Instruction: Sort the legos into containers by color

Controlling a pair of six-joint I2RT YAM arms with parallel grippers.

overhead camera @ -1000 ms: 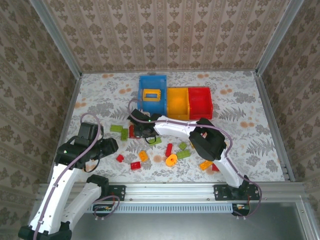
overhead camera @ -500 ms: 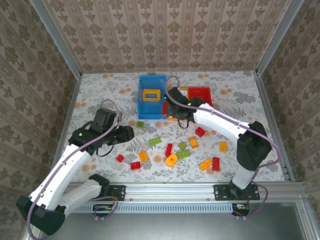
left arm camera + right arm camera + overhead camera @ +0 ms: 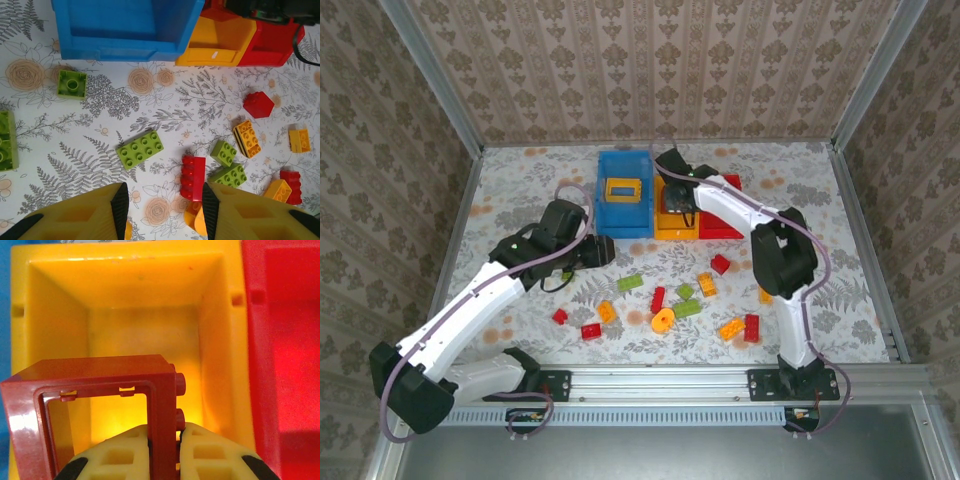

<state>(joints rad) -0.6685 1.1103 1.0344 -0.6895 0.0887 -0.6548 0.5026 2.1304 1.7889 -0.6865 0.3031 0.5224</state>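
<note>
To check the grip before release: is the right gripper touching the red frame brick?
Touching. In the right wrist view, the right gripper is shut on one side of the red frame brick, both fingers pressed against it.

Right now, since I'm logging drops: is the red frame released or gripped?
Gripped: the right gripper pinches one side of the red frame, above the orange-yellow bin.

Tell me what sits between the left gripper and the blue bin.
In the left wrist view, a green eight-stud brick lies flat between the open left gripper and the blue bin; a small green brick just below the bin and a red brick just ahead of the fingers are there too.
</note>
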